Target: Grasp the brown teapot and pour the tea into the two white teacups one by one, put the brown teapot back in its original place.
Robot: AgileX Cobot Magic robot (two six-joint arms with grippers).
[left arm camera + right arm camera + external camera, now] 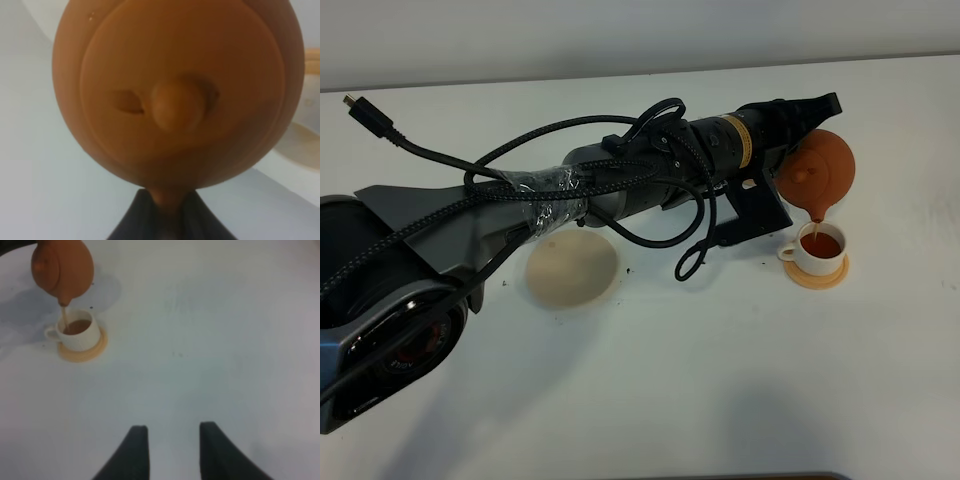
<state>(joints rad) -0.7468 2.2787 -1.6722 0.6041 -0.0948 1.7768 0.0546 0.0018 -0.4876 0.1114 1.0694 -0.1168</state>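
Currently, the left claw (167,217) is clamping shut on the handle of the reddish-brown clay teapot (825,165), tilting it over the white teacup (817,254) on its orange-tan saucer (817,278); dark tea (822,243) is streaming in. The right claw (170,450) is hanging open and empty.

The left arm (620,185) stretches across the high view from 8 o'clock towards 2 o'clock. The left pincer (798,150) at its tip is clamped tight on the brown teapot (825,165). The right pincer (172,450) hangs with jaws parted, gripping nothing
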